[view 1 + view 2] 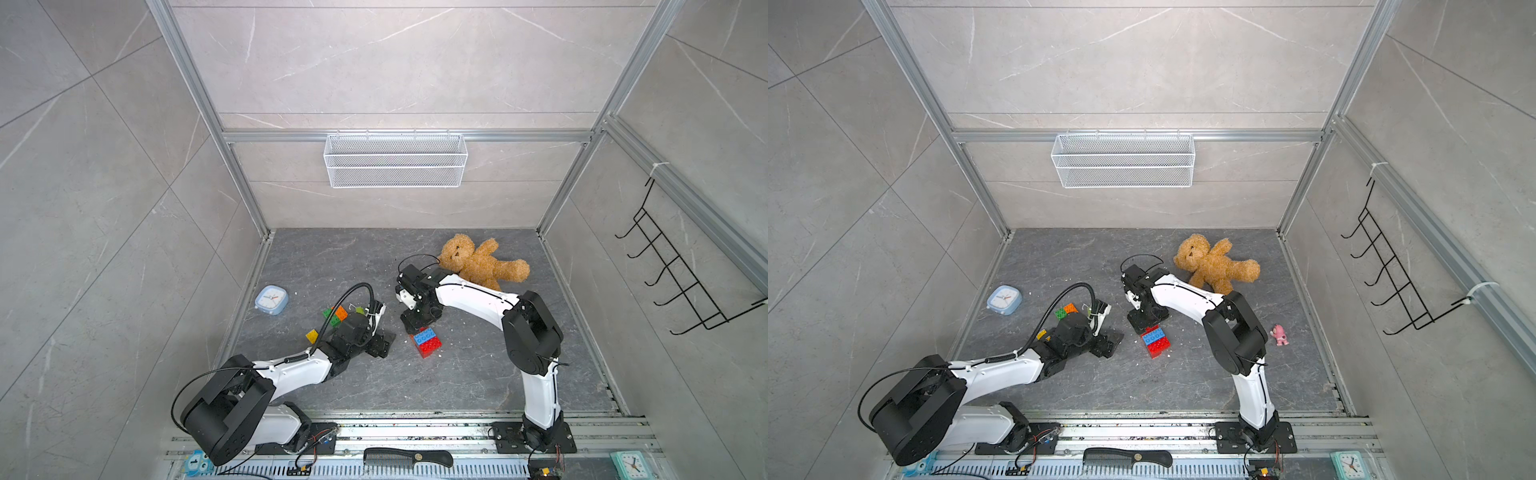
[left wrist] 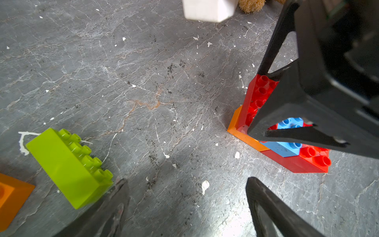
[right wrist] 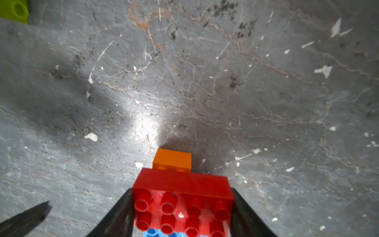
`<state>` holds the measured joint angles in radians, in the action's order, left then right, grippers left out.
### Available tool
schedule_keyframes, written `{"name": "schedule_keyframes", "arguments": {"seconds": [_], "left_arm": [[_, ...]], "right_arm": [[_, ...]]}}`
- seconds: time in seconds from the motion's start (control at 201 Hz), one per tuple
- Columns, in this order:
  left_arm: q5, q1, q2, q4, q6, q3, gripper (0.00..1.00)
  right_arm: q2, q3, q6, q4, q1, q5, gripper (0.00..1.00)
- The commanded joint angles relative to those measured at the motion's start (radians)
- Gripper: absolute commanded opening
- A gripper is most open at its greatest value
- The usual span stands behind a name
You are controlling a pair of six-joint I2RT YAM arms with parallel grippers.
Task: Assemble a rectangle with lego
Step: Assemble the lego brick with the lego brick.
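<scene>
In both top views a lego stack with a blue brick (image 1: 424, 334) on a red one (image 1: 428, 348) lies mid-floor (image 1: 1154, 341). My right gripper (image 1: 417, 322) (image 1: 1144, 322) points down at the stack's far end. In the right wrist view that gripper (image 3: 182, 192) is shut on a red brick (image 3: 182, 201) that sits over an orange brick (image 3: 172, 160). My left gripper (image 1: 380, 345) (image 2: 186, 184) stands open and empty just left of the stack. A lime brick (image 2: 69, 166) lies beside its finger (image 2: 114, 205). Loose green (image 1: 328, 312), orange (image 1: 341, 312) and yellow (image 1: 312, 335) bricks lie behind the left wrist.
A teddy bear (image 1: 478, 264) lies behind the right arm. A blue clock (image 1: 271, 298) stands at the left wall and a pink figurine (image 1: 1280, 335) at the right. A wire basket (image 1: 395, 160) hangs on the back wall. A comb (image 1: 407, 457) lies on the front rail.
</scene>
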<state>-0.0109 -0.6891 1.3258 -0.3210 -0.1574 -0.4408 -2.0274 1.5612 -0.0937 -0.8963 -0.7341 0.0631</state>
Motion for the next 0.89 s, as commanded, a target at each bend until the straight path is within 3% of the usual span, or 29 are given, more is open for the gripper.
{"name": "schedule_keyframes", "arguments": {"seconds": [0.0,0.514,0.888], "left_arm": [[-0.018,0.003,0.003,-0.035,-0.01,-0.006,0.91],[-0.017,0.003,0.003,-0.032,-0.005,-0.009,0.91],[-0.02,0.004,0.006,-0.017,0.015,-0.026,0.91]], "right_arm": [[-0.008,-0.019,-0.018,-0.001,0.008,-0.016,0.46],[-0.015,-0.066,-0.011,0.009,0.012,-0.013,0.41],[-0.041,-0.173,-0.033,0.048,0.012,-0.009,0.23]]}}
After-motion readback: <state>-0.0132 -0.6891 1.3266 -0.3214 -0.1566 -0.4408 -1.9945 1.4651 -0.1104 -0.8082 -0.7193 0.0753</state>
